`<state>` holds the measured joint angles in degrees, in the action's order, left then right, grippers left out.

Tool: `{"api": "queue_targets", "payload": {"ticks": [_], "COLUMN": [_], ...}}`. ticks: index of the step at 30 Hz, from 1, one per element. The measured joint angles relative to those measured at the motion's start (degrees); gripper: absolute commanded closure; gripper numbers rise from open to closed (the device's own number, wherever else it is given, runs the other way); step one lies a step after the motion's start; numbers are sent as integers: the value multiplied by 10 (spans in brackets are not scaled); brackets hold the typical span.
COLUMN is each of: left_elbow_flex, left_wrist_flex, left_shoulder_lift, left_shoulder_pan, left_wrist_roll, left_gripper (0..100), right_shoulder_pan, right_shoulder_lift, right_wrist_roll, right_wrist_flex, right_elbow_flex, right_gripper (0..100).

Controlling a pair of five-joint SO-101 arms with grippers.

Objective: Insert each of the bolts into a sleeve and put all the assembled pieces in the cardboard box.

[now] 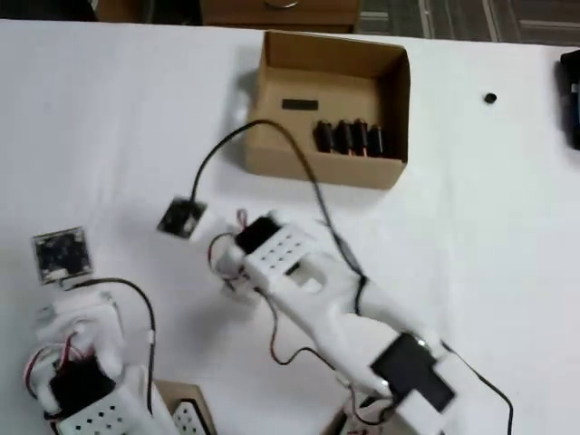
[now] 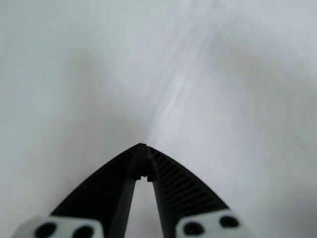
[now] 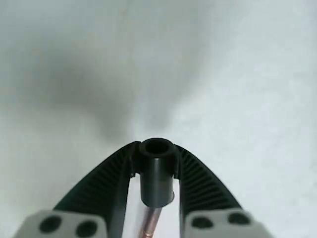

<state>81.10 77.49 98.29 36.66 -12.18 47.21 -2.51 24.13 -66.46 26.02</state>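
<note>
The open cardboard box (image 1: 317, 168) stands at the back of the white table, with several black assembled pieces (image 1: 349, 138) lined up along its near wall. My right arm (image 1: 299, 272) lies across the middle of the table, in front of the box. My right gripper (image 3: 157, 148) is shut on a black sleeve (image 3: 157, 173), whose open bore faces the camera. A copper-coloured bolt lies beneath the sleeve. My left arm (image 1: 77, 344) is at the front left. Its gripper (image 2: 142, 148) is shut on nothing, just above the bare cloth.
A small black part (image 1: 490, 98) lies alone at the far right, and a dark object (image 1: 571, 86) sits at the right edge. A square module (image 1: 181, 217) on a black cable hangs left of the right arm. Another module (image 1: 62, 254) is by the left arm.
</note>
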Motion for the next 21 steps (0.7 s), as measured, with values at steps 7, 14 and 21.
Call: {"api": "queue_targets", "payload": {"ticks": [7, 14, 21], "left_elbow_flex": [-38, -200, -458], "left_wrist_flex": [4, 20, 165], "left_shoulder_lift": [0, -56, -351], "left_shoulder_pan": [-141, -345, -394], "left_wrist_roll": [129, 175, 335], "left_gripper": [965, 679, 753], "right_shoulder_pan": [-87, -176, -239], "right_shoulder_lift": [-140, -256, -316], "right_wrist_roll": [-4, -4, -4], "right_wrist_flex": [-30, -54, -87], "right_elbow_flex": [1, 1, 1], "right_gripper": [979, 979, 979]}}
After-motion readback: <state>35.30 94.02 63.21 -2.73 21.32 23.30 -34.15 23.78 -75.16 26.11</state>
